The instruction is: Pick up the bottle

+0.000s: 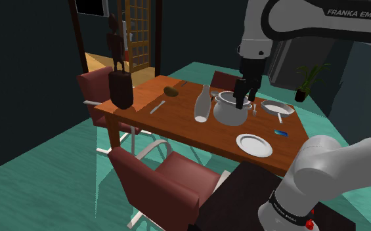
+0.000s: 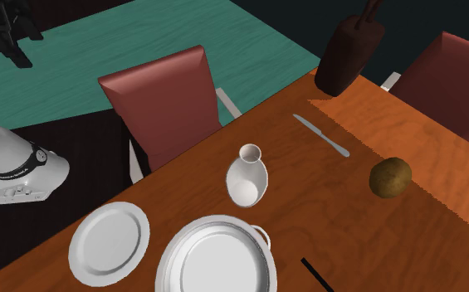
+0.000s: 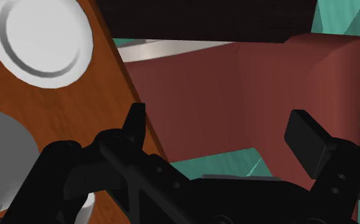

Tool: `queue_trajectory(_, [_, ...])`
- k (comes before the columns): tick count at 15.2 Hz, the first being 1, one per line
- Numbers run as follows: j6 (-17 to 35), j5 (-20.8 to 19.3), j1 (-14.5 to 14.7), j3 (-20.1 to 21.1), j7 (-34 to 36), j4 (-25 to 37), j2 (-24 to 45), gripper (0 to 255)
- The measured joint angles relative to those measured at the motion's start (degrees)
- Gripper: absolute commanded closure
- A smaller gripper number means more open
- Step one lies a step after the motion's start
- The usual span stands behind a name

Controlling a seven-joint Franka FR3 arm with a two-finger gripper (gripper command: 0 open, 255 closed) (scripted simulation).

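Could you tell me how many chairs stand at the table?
3: the near chair in the shoulder view's foreground, the end chair by the dark statue, the far chair behind the pot. Others may be hidden.

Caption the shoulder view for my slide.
Open black gripper hovers by the pot, the white bottle upright beside it on the wooden table.

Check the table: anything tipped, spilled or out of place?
Nothing tipped or spilled; the bottle stands upright beside the pot. Only oddity: a brown lump, maybe a potato, lying bare on the table.
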Motion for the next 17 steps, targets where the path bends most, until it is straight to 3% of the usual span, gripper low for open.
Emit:
queue_trajectory(8, [7.0,-3.1,-1.5,-4.6,-5.1,3.5,9.9,0])
queue_trajectory(17, [14.6,-4.8,-3.1,-11.0,-13.3,14.4,27.4,0])
